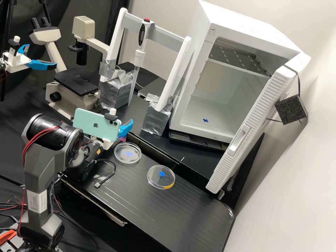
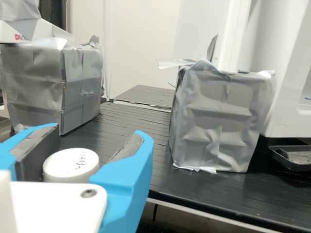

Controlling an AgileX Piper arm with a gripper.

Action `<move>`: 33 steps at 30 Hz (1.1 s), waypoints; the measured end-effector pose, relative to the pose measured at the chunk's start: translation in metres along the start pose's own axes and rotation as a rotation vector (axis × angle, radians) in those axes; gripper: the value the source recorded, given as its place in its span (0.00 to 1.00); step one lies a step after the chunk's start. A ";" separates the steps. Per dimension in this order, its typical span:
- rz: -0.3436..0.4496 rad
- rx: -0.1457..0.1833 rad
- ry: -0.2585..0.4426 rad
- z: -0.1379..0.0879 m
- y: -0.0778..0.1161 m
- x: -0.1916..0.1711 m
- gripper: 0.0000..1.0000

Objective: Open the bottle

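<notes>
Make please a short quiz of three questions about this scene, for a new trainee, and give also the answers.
1. True or false: the top of the white cap is blank, without any marks.
2. How many round clear dishes lie on the black bench?
3. The door of the white cabinet stands: a) shut, b) open.

Key: 1 false; 2 two; 3 b.

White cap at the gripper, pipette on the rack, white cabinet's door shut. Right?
No, the door is open, as the high view shows. Rest stands: white cap at the gripper, pipette on the rack.
</notes>
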 end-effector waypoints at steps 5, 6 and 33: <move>-0.007 -0.005 0.009 -0.001 -0.001 0.000 0.00; -0.007 -0.005 0.009 -0.001 -0.001 0.000 0.00; -0.014 -0.004 0.016 -0.004 0.000 -0.001 0.00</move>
